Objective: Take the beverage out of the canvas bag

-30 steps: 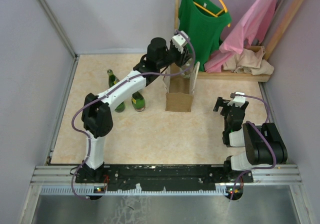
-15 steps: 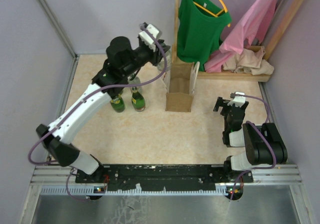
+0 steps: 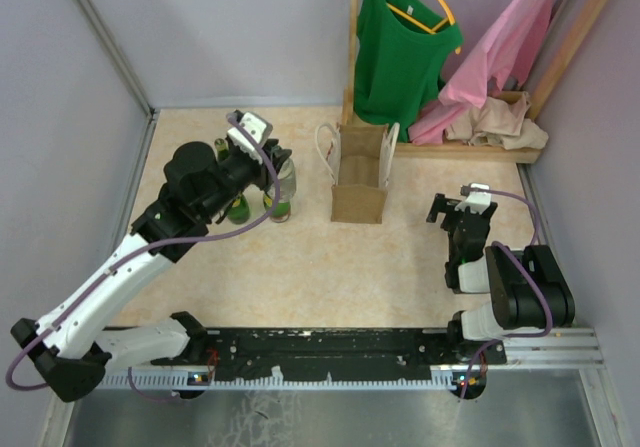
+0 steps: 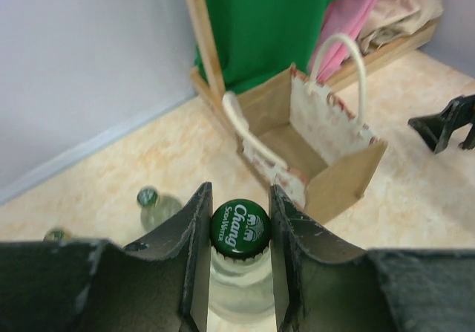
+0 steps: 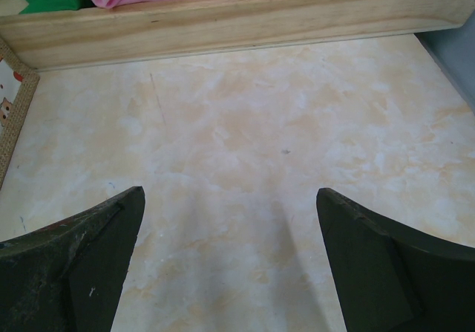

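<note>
From above, the left gripper (image 3: 279, 170) is clamped on the neck of a clear soda-water bottle (image 3: 285, 182). It holds the bottle left of the canvas bag (image 3: 358, 205), fully outside it and just beside two green bottles (image 3: 238, 208). The bottle's foot is clear of the table. The right gripper (image 3: 461, 210) sits to the right of the bag, apart from it, holding nothing.

In the left wrist view, the fingers (image 4: 194, 250) pinch the glass just below the green crown cap (image 4: 239, 228). The bottle is probably rigid, smooth, fairly heavy and breakable. The neck under the cap's flare looks like the safest hold, since the rim would stop a slip. Beyond it the bag stands upright with its mouth open. What shows of the inside looks empty, and its white handles (image 4: 349, 64) loop upward.

In the right wrist view, the jaws are spread wide over the marbled tabletop (image 5: 245, 139), with a wooden rail (image 5: 223, 20) ahead.
</note>
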Tool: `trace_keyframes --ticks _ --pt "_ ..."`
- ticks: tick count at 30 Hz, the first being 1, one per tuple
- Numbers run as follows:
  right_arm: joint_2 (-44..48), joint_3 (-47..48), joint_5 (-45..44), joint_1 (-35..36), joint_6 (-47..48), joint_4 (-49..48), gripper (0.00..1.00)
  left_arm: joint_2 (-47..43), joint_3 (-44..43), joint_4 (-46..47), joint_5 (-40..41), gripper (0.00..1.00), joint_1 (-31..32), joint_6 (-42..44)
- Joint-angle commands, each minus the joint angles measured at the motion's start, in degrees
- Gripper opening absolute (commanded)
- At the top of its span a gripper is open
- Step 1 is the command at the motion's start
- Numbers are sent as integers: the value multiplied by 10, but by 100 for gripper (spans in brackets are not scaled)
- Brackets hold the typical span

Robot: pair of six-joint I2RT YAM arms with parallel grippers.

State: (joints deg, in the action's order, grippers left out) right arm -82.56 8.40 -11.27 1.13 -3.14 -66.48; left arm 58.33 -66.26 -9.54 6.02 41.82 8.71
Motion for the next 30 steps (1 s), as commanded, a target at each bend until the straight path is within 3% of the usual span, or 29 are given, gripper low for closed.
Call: trace_keyframes --ticks 1,11,16,22,30 --pt "-1 20 -5 5 6 -31 99 -89 63 70 69 0 3 -24" --pt "-1 20 -5 5 6 -32 99 -184 289 208 172 0 3 -33" --pt "-1 20 -5 5 6 -32 99 -156 334 251 226 0 2 -41" --pt "-1 20 -6 5 6 -32 99 -132 373 317 230 0 -5 -59" --pt "-1 19 -6 5 6 -32 99 -106 386 325 234 0 -23 -85"
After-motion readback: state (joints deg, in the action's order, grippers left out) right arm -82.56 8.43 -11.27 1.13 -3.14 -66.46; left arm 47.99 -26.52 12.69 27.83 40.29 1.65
